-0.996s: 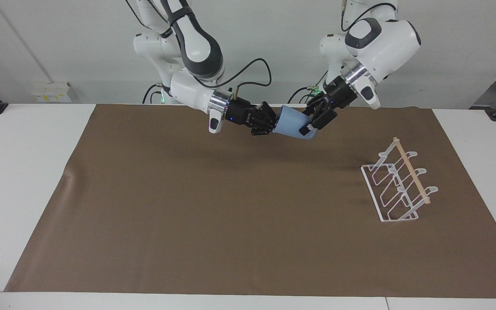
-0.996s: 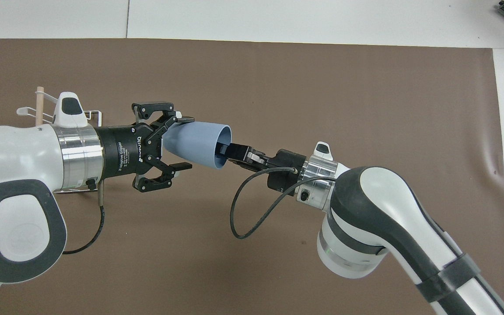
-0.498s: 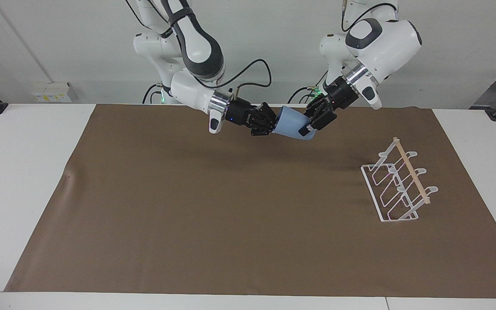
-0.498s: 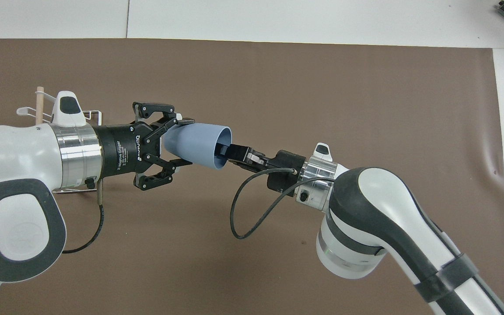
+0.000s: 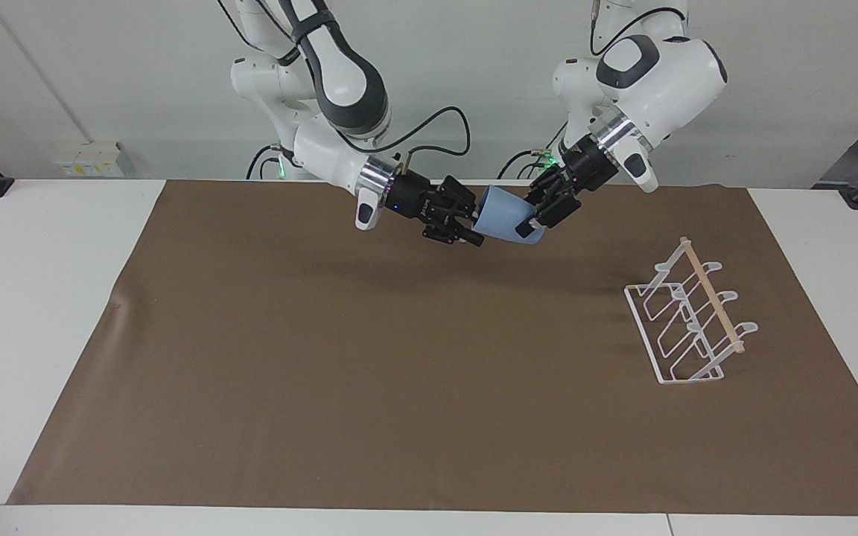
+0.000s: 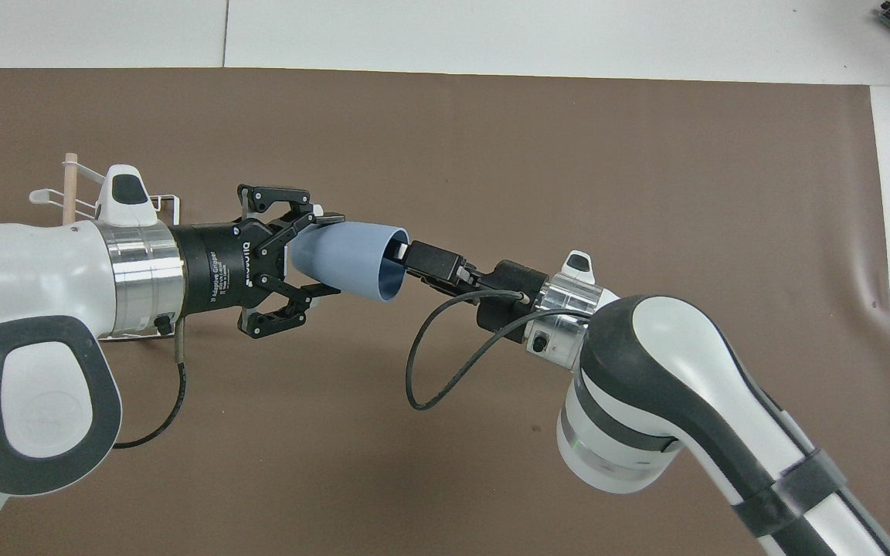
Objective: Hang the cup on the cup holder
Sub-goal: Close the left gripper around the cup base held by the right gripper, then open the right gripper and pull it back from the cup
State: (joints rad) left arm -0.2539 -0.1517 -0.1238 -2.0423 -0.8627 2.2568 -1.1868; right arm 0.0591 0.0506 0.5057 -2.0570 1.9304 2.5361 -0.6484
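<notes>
Brown matte cloth covers most of the white bench (image 5: 42, 313), flat apart from a slight crease near the right arm's end. On it, toward the left arm's end, stands the cup holder (image 5: 690, 320) — a white wire rack of slanted loop prongs with a pale wooden rod along its top; nothing hangs on it.

Closer to the robots, both arms meet in mid-air over the cloth, with the small light-blue plastic cup (image 6: 348, 259) between them. It is a smooth, handleless tumbler, tapered, lying nearly level: narrow base toward the left arm, open mouth toward the right arm. The left hand (image 6: 320, 255) is clamped on the base end, a finger on each side of the wall. The right hand (image 5: 474, 223) sits at the mouth with a fingertip just inside the rim; its fingers look parted, and whether they grip the rim I cannot tell.

The rack lies at the left arm's end, well apart from the cup, so the left arm is the nearer carrier. As I judge it, the cup's long axis points roughly along the bench — it must be tipped mouth-down to slip over a slanted prong. The smooth plastic could slide in a two-finger pinch.
</notes>
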